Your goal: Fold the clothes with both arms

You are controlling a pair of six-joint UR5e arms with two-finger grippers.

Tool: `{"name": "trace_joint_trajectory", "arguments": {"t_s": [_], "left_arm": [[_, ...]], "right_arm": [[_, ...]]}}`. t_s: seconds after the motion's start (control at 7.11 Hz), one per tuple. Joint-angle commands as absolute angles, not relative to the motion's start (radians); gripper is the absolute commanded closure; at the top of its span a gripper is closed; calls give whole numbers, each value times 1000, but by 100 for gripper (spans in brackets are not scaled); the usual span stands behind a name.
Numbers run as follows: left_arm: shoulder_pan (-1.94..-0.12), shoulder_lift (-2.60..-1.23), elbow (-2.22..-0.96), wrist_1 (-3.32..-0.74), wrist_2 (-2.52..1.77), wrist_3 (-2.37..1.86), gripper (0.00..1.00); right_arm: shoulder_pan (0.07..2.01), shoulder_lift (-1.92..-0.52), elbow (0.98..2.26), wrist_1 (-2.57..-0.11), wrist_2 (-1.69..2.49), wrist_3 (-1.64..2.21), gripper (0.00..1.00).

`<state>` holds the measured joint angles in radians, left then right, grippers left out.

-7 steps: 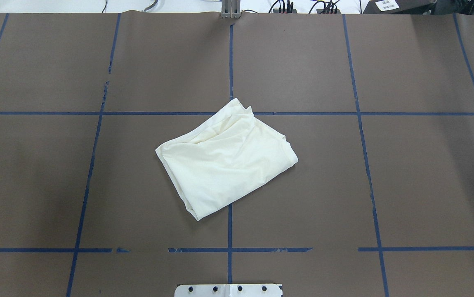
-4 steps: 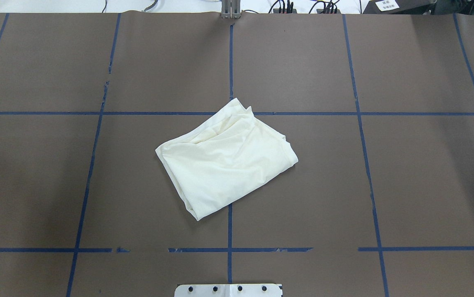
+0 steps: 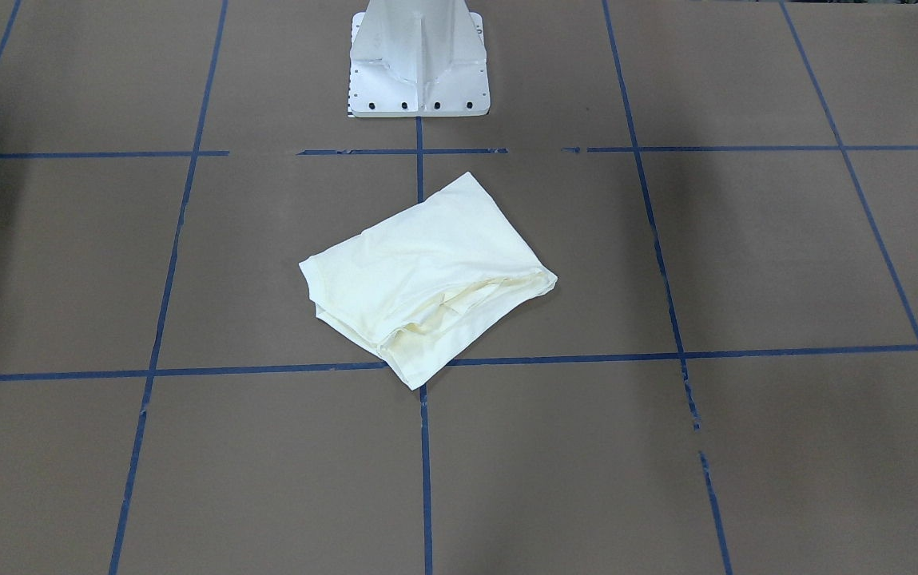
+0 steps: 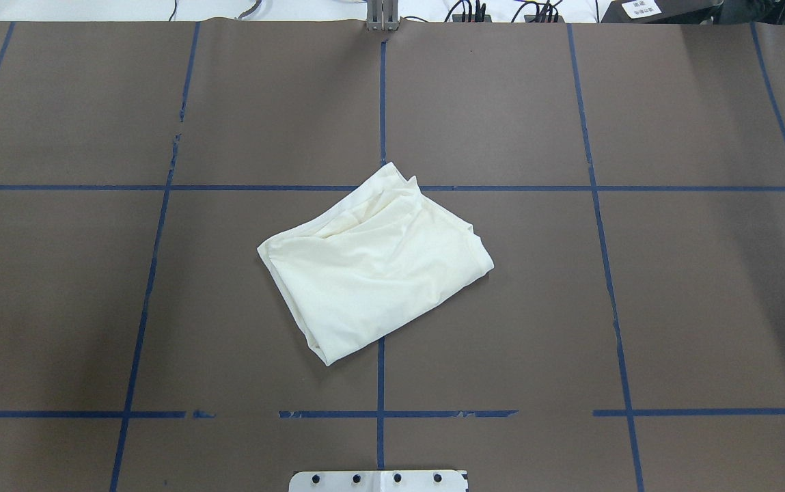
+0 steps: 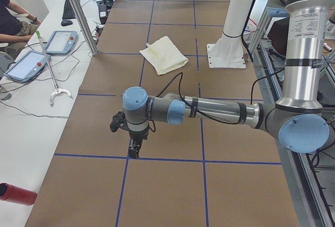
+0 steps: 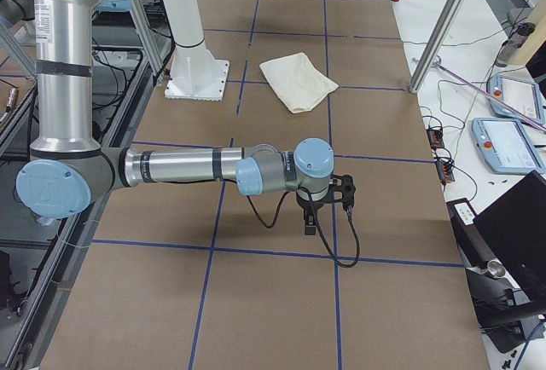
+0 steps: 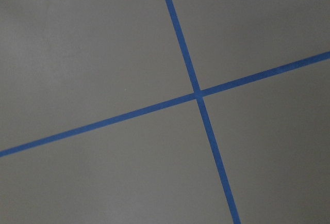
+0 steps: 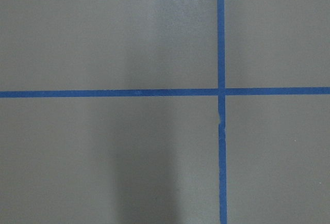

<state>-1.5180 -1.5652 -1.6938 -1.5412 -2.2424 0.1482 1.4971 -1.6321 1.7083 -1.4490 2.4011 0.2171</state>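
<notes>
left gripper [image 5: 134, 151]: hangs low over a tape crossing [image 7: 197, 94], far out on its side; seen only from the table's end, so released or clenched cannot tell
right gripper [image 6: 310, 225]: likewise on the opposite side; cannot tell
t-shirt [image 4: 375, 266]: compact folded packet at the centre of the table [image 4: 706, 307], plain cream side up
step: folding looks finished or nearly so; any next move would mean squaring the rumpled loose layers on the operators' edge
room: both grippers and pedestal [image 3: 419, 72] well apart from the packet
</notes>
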Motion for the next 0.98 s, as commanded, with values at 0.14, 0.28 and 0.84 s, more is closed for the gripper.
{"name": "trace_joint_trajectory", "arguments": {"t_s": [0.14, 0.28, 0.84], "left_arm": [[-1519, -1540, -1710, -1474, -2303, 156, 1], [-1519, -1540, -1706, -1476, -2304, 158, 1], [-1519, -1542, -1710, -1480, -2304, 158, 1]], "right_arm": [[1522, -1669, 1697, -1454, 2405, 127, 0], [1552, -1686, 1684, -1457, 2408, 38, 0], [1568, -1709, 1694, -1451, 2424, 32, 0]]}}
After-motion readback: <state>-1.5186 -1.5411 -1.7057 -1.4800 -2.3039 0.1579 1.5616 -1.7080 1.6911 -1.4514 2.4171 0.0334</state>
